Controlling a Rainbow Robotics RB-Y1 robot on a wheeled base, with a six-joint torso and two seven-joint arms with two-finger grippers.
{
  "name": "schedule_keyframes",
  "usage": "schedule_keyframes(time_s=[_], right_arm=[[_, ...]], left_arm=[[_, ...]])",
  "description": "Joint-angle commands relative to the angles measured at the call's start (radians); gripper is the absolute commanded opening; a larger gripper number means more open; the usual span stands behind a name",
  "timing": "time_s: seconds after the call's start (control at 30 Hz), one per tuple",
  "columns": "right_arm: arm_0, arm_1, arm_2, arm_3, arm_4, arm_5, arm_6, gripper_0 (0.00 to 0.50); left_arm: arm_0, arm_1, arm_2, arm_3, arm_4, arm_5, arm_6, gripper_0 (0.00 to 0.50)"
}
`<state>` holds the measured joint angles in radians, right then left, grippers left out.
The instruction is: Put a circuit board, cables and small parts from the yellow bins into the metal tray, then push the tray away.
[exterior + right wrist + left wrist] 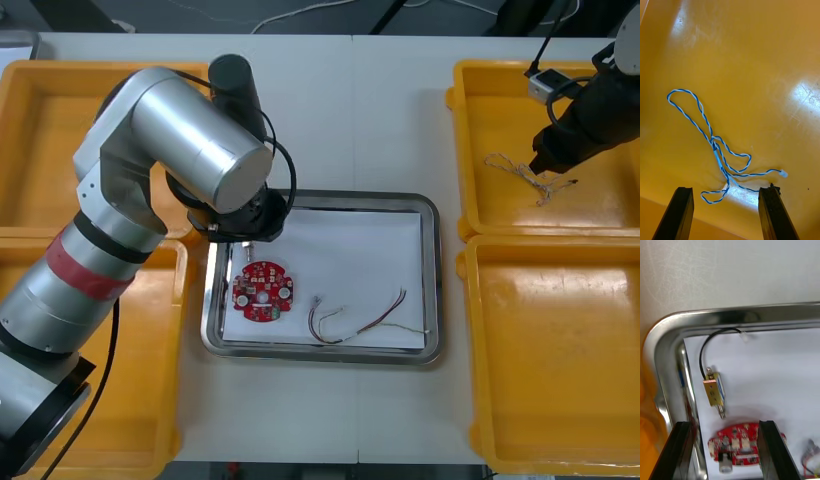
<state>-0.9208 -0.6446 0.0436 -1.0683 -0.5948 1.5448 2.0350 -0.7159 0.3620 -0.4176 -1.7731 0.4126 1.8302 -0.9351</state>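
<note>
The metal tray [432,280], white inside, holds a round red circuit board [262,290] and a red and yellow cable [355,320]. My left arm [200,150] hangs over the tray's far left corner. Its gripper [724,452] is open just above the board [739,448]. Beyond the fingers lies a small metal part [714,392] with a black cable. My right gripper [545,163] is low in the far right yellow bin [600,205]. It stands open [726,213], with a twisted blue and white cable [715,150] lying on the bin floor just beyond its fingertips.
The near right bin [560,350] and both left bins [50,130] [140,400] flank the tray. The tray's shiny rim [733,315] curves close past my left fingers. Bare table lies beyond the tray.
</note>
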Motion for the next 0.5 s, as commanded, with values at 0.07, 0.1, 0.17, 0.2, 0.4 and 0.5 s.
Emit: schedule_keyframes(time_s=[0.07, 0.1, 0.17, 0.2, 0.4, 0.5], right_arm=[[-0.053, 0.008, 0.091, -0.002, -0.01, -0.038, 0.022, 0.5], [-0.053, 0.008, 0.096, -0.002, -0.011, -0.038, 0.025, 0.5], [-0.053, 0.008, 0.105, -0.001, -0.014, -0.04, 0.036, 0.5], [-0.053, 0.01, 0.105, 0.004, -0.014, -0.04, 0.039, 0.5], [-0.053, 0.011, 0.105, 0.071, -0.028, -0.064, 0.076, 0.5], [-0.053, 0.014, 0.105, 0.094, -0.031, -0.075, 0.086, 0.5]], left_arm=[[-0.056, 0.061, 0.118, -0.152, 0.11, 0.09, -0.093, 0.5], [-0.057, 0.067, 0.128, -0.161, 0.117, 0.09, -0.093, 0.5], [-0.063, 0.092, 0.171, -0.192, 0.147, 0.09, -0.096, 0.5], [-0.065, 0.097, 0.181, -0.197, 0.155, 0.09, -0.097, 0.5], [-0.082, 0.172, 0.264, -0.201, 0.192, 0.09, -0.093, 0.5], [-0.083, 0.201, 0.286, -0.17, 0.186, 0.09, -0.099, 0.5]])
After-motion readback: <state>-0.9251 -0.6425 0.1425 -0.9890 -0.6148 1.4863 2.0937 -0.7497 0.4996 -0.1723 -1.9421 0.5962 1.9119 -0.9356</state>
